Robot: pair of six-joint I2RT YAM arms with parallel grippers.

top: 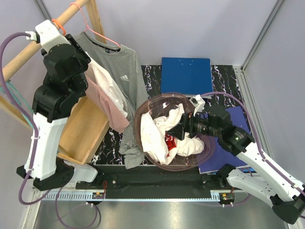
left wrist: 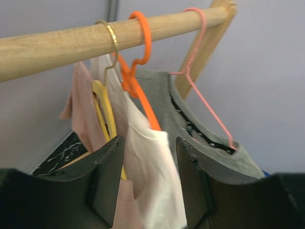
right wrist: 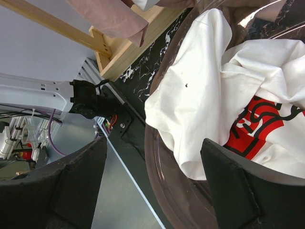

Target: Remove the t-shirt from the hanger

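Observation:
A white t-shirt [left wrist: 152,167] hangs on an orange hanger [left wrist: 138,86] from a wooden rod [left wrist: 62,45]. It sits between a pink shirt [left wrist: 83,114] on a yellow hanger [left wrist: 106,102] and a grey t-shirt [left wrist: 190,129] on a pink hanger [left wrist: 200,81]. My left gripper [left wrist: 150,143] is half open. Its fingers straddle the white t-shirt's shoulder, and the cloth brushes the right finger. My right gripper [right wrist: 153,148] stands open over a clear bowl [right wrist: 162,162], with nothing held.
The bowl [top: 147,107] holds a crumpled white shirt with a red print [top: 162,131]. A blue board [top: 185,74] lies behind it and a dark blue pad [top: 238,119] lies under its right side. The rack's wooden base [top: 83,133] stands at the left.

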